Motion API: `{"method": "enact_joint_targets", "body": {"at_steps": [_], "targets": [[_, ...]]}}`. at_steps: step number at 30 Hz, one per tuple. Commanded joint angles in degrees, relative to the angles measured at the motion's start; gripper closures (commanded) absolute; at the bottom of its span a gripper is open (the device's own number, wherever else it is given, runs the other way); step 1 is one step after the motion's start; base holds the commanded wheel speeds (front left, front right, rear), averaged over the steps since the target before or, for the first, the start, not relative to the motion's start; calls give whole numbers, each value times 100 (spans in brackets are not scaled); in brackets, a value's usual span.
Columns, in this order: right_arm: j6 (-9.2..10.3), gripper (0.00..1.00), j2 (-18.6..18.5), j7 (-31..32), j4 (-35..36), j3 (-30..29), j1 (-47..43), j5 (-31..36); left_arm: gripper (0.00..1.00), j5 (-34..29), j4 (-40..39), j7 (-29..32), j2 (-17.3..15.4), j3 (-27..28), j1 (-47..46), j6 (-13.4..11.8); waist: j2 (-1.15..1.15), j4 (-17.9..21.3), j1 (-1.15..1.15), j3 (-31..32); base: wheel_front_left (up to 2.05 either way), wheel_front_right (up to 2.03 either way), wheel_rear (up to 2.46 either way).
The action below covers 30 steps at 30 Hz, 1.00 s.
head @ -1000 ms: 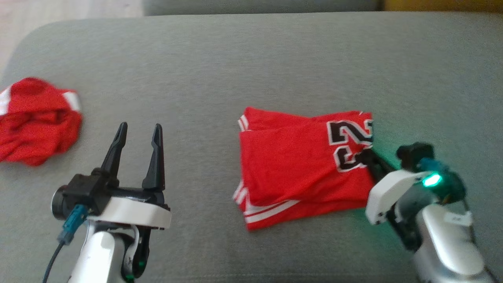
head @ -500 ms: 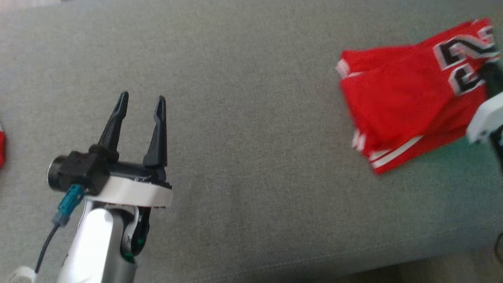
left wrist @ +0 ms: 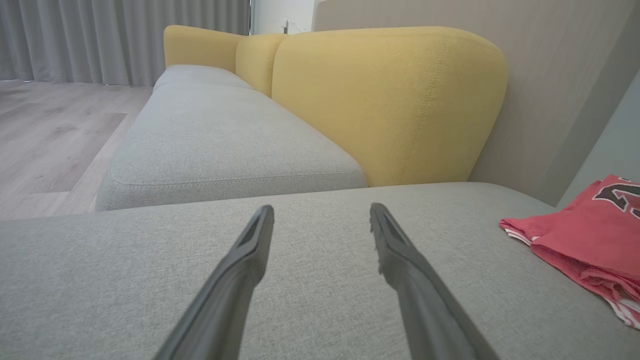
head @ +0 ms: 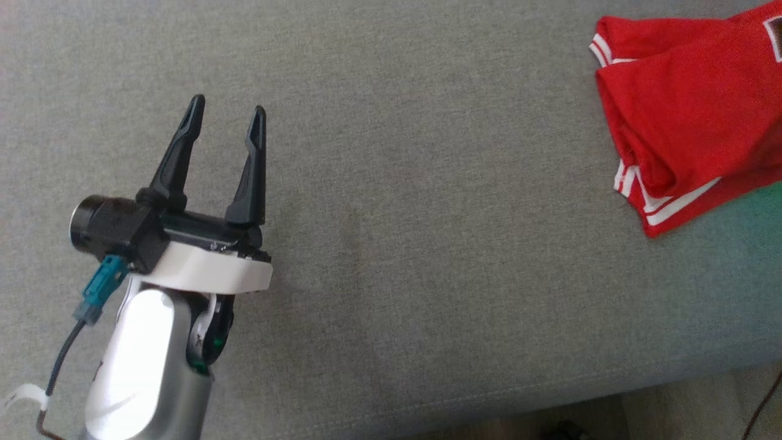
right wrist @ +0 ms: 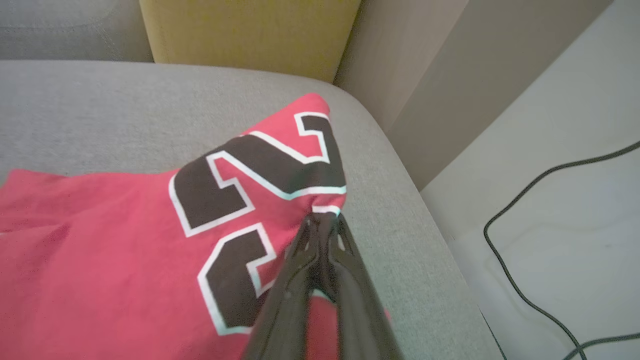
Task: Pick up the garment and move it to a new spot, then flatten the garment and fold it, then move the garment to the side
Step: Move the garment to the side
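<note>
The grey seat cushion (head: 427, 183) is a broad, flat pad of fine woven fabric with rounded corners and a stitched seam along its front edge. Behind it rises a yellow backrest (left wrist: 380, 100), plump and smoothly curved, in a similar close weave with a seam down its side. A second grey cushion (left wrist: 225, 150) runs away beside the backrest, next to a pale wooden floor (left wrist: 45, 130).

The garment (head: 690, 110) is a red mesh jersey folded into a rough rectangle of several layers. It has white stripe trim at the hems and a black number outlined in white. It lies on the cushion at the far right of the head view, near a rounded corner of the pad.

The left gripper (head: 228, 105) has two long, tapered black fingers on a black and white wrist. It hovers over bare fabric, spread wide and empty. The right gripper (right wrist: 324, 220) is clenched on the jersey's edge beside the number, and the cloth is drawn into a small peak at its tips. A thin black cable (right wrist: 510, 280) snakes over the pale floor beyond the corner.

A wide stretch of open cushion lies between the left gripper and the garment. On the garment's other side only a narrow strip of cushion is left before the corner drops away
</note>
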<state>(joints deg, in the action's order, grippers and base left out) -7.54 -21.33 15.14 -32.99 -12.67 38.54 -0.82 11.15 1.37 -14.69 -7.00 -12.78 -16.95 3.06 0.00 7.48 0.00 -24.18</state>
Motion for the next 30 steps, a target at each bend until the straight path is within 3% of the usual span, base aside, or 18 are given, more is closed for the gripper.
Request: {"method": "enact_joint_targets", "body": {"at_steps": [1,2,3,4,12,17,24,30], "targets": [[5,90,-31,-22,75,-104,122,149,0,-73,-183,-30,-67,144,-204,25,0,-26,0,-95,0,0,0],[5,71,26,-68,39,-147,136,190,0,-77,-183,-30,-64,143,-225,36,0,-31,0,-124,0,0,0],[5,44,73,-128,12,-168,143,233,0,-80,-182,-30,-63,146,-243,46,0,-31,0,-146,0,0,0],[5,0,122,-168,-23,-207,142,275,0,-83,-178,-30,-65,155,-254,55,0,-23,0,-161,0,0,0],[5,0,544,-575,50,-539,-62,614,0,-81,-91,-30,-94,253,-164,88,0,113,0,-9,0,0,0],[5,0,925,-1025,630,-503,-494,477,0,-63,-28,-30,-102,362,52,61,0,186,0,308,0,0,0],[5,0,1540,-1300,2033,18,-1452,46,0,-46,-4,-30,-83,537,457,-81,0,74,0,770,0,0,0],[5,0,1794,-1304,2896,732,-2138,-304,0,-2,51,-30,-40,636,716,-153,0,-287,0,1142,0,0,0]]}}
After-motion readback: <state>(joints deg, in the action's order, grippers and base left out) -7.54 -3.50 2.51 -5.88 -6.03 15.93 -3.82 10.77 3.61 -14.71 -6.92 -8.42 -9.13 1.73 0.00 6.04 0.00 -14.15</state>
